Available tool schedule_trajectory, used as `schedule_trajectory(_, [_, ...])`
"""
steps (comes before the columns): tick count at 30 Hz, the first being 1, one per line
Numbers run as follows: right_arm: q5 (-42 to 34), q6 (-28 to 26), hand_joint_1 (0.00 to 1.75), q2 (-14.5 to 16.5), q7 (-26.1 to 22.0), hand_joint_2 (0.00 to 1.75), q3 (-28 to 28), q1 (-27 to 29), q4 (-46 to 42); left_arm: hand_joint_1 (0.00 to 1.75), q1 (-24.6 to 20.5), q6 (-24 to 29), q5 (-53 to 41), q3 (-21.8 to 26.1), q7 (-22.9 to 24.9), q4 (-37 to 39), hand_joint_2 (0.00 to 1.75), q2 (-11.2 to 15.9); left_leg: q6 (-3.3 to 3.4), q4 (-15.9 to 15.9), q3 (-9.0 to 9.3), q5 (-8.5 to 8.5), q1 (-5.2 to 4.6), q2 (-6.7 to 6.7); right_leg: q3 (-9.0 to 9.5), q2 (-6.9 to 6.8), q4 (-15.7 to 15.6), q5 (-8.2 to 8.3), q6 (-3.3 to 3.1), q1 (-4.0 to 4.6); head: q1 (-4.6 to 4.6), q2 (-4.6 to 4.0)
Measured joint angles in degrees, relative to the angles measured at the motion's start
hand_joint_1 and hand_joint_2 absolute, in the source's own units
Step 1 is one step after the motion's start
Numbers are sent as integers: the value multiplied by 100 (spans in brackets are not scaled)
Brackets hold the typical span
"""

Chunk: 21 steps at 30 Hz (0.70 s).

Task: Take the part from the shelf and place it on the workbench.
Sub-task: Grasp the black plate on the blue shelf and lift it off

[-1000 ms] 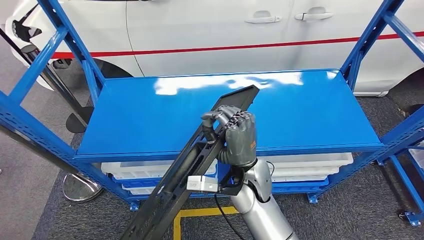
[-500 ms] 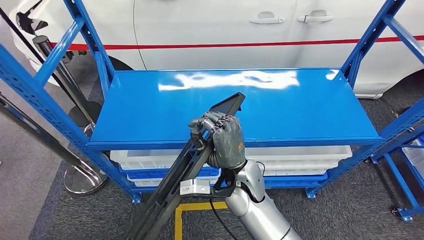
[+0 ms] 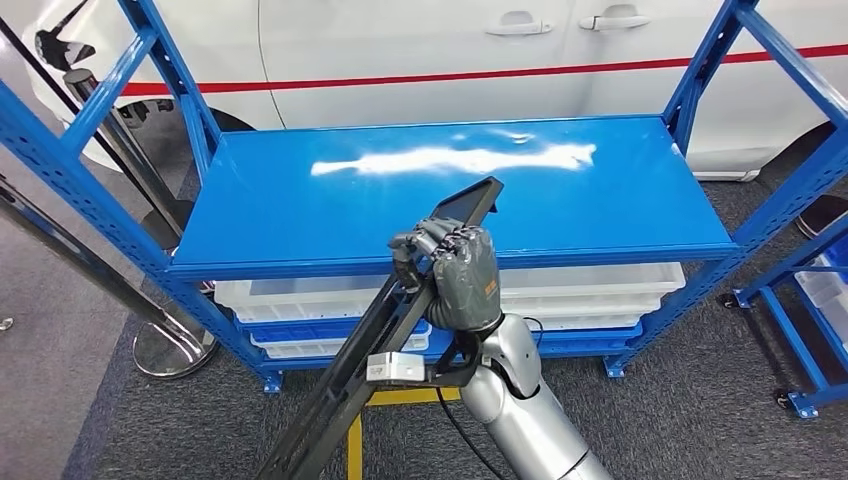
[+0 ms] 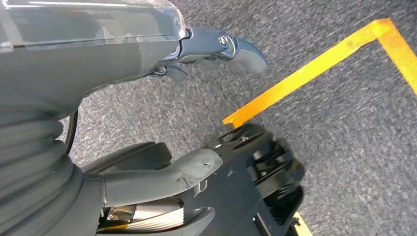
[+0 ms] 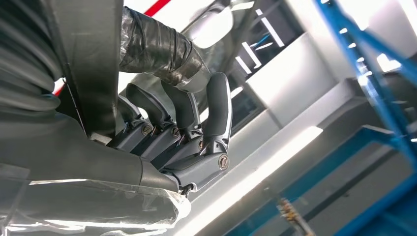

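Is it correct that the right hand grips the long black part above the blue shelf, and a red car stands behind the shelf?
Not quite. The car behind the shelf is white; only a thin stripe along its side is red. The head view shows this. The rest holds: the right hand grips the long black part, whose upper end is above the blue shelf.

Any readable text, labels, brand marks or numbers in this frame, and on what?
No text can be read.
The white tag at the right hand's wrist: print, if any, too small to read.
The long black part held by that hand: no lettering visible.
The white car behind the blue shelf: no badge or plate visible.
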Motion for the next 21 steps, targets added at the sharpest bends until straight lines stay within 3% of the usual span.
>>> schedule_trajectory(1, [65, 0, 175, 1, 8, 175, -80, -7, 5, 0, -4, -6, -15, -1, 5, 0, 175, -1, -11, 168, -4, -50, 7, 0, -63, -3, 5, 45, 4, 3, 0, 0])
schedule_trajectory(2, [135, -1, 175, 1, 14, 175, -167, -23, 12, 0, -10, -13, -32, -4, 12, 0, 175, -2, -15, 135, 95, 9, 12, 1, -129, -4, 12, 91, 14, 3, -1, 0])
schedule_trajectory(5, [232, -3, 175, 0, 25, 175, -424, -133, 36, 0, -49, -25, -65, -28, 25, 0, 175, -3, 20, -910, 849, 333, 7, -2, -281, 1, 42, 212, 75, 6, -1, 0])
schedule_trajectory(7, [232, -6, 175, 0, 29, 175, -534, -202, 44, 0, -69, -29, -69, -42, 25, 0, 175, -7, 71, -1345, 1105, 365, -22, -11, -318, 0, 49, 284, 141, 11, 2, 0])
schedule_trajectory(9, [259, -9, 175, 1, 29, 175, -598, -232, 49, 0, -69, -36, -72, -48, 26, 0, 175, -12, 138, -1396, 1075, 419, -41, -16, -328, 1, 28, 359, 217, 8, 4, 0])
schedule_trajectory(11, [317, -9, 175, 2, 28, 175, -679, -241, 50, 0, -77, -49, -78, -53, 25, 0, 175, -21, 223, -1446, 1030, 520, -26, 2, -392, 13, 116, 254, 276, -5, 5, 0])
schedule_trajectory(12, [340, -9, 175, 1, 29, 175, -735, -249, 50, 0, -86, -58, -80, -57, 24, 0, 175, -26, 272, -1468, 990, 584, -18, 12, -474, 20, 306, 62, 298, -10, 5, 0])
schedule_trajectory(14, [330, -9, 175, 0, 31, 175, -840, -264, 59, 0, -101, -81, -86, -68, 20, 0, 175, -34, 328, -1468, 869, 686, -30, 23, -701, 27, 974, -456, 328, -22, 8, 0])
schedule_trajectory(15, [312, -9, 175, -2, 31, 175, -884, -267, 67, 0, -102, -92, -91, -75, 19, 0, 175, -35, 339, -1463, 799, 732, -38, 25, -787, 28, 1307, -629, 342, -27, 7, 0])
schedule_trajectory(16, [295, -9, 175, -3, 31, 175, -915, -266, 77, 0, -100, -101, -98, -82, 19, 0, 175, -36, 337, -1454, 729, 777, -46, 26, -804, 28, 1509, -684, 352, -31, 7, 0])
schedule_trajectory(17, [284, -9, 175, -4, 31, 175, -937, -265, 86, 0, -97, -108, -106, -89, 19, 0, 175, -37, 331, -1441, 655, 818, -51, 27, -730, 27, 1529, -630, 357, -35, 7, 0])
schedule_trajectory(18, [279, -9, 175, -5, 31, 175, -949, -264, 92, 0, -97, -110, -114, -93, 19, 0, 175, -38, 321, -1422, 585, 855, -52, 26, -551, 26, 1354, -512, 356, -37, 7, 0])
schedule_trajectory(19, [280, -9, 175, -6, 28, 175, -957, -265, 95, 0, -99, -113, -120, -99, 19, 0, 175, -41, 307, -1396, 523, 887, -53, 26, -286, 25, 1029, -398, 343, -37, 7, 0])
schedule_trajectory(21, [289, -9, 175, -2, 20, 175, -969, -272, 90, 0, -108, -118, -136, -115, 17, 0, 175, -52, 263, -1341, 421, 941, -69, 25, 197, 26, 336, -329, 294, -13, 4, 0])
